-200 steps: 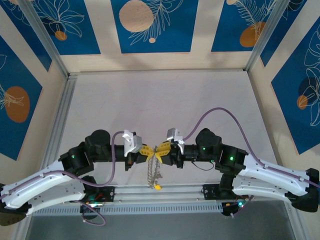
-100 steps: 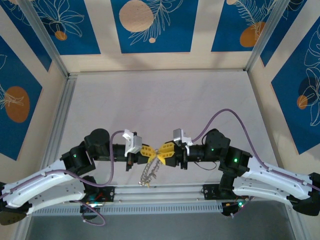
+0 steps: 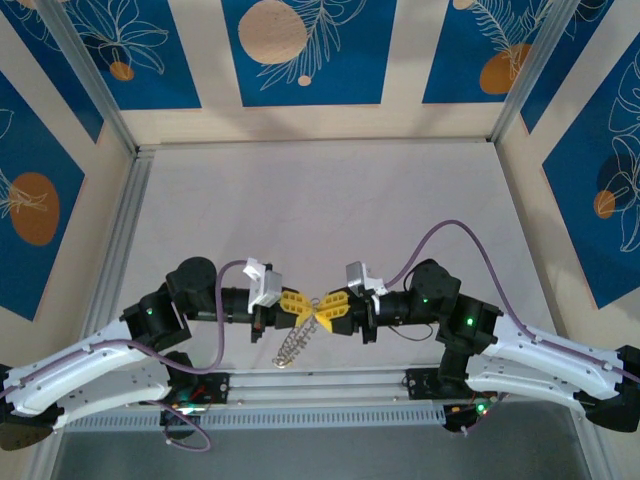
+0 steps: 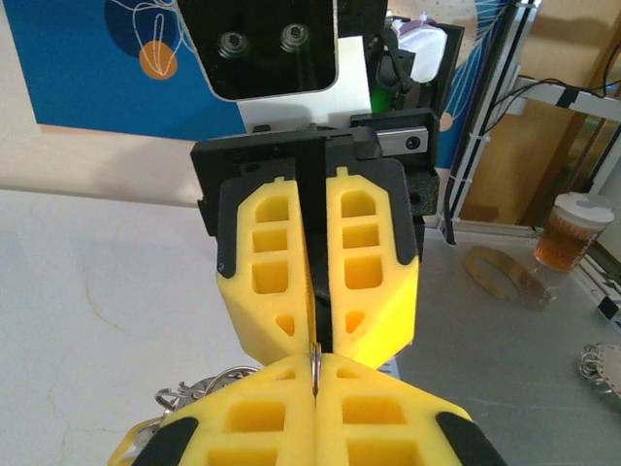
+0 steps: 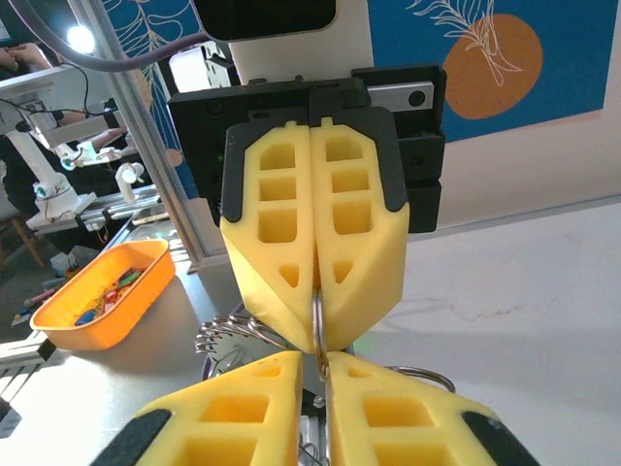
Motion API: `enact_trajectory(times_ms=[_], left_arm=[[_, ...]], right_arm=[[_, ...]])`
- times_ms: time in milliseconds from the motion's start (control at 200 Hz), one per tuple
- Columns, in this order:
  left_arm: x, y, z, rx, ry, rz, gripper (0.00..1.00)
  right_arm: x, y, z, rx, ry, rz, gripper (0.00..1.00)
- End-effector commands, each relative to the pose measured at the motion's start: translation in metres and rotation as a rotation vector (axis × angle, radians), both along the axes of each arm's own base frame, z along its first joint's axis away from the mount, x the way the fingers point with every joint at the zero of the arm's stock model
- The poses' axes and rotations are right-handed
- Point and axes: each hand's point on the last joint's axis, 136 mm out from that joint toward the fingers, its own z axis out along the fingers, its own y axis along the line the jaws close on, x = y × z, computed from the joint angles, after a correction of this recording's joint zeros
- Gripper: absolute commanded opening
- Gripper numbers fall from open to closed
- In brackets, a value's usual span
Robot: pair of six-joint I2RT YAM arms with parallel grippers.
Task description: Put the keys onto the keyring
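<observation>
Where left claw (image 5: 316, 335) meets right claw (image 4: 318, 340), keyring (image 4: 313, 367) pinched in left.

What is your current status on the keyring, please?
Left gripper shut on the keyring, right gripper part open, fingers tip to tip. Metal cluster dangles beneath. No single key made out.

Open table (image 3: 330, 190) beyond; left and right jaws, tip to tip, bar the near middle.
</observation>
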Motion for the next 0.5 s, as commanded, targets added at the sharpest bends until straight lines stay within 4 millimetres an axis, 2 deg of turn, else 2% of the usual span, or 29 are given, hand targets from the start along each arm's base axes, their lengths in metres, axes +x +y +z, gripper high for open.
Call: enact_trajectory(times_ms=[0, 380, 495], left_arm=[[-0.0027, 0.0028, 0.0331, -0.106, -0.038, -0.013, 0.00], [-0.0059, -0.0005, 0.0301, -0.098, -0.025, -0.042, 0.00], [-0.0051, -0.0004, 0.0287, -0.096, -0.025, -0.038, 0.00]], right_arm=[[-0.0047, 0.0006, 0.0060, 0.029, -0.024, 0.028, 0.14], [-0.0039, 0.0054, 0.0101, 0.049, -0.031, 0.039, 0.15], [-0.0042, 0.0067, 0.0115, 0.052, -0.031, 0.045, 0.03]])
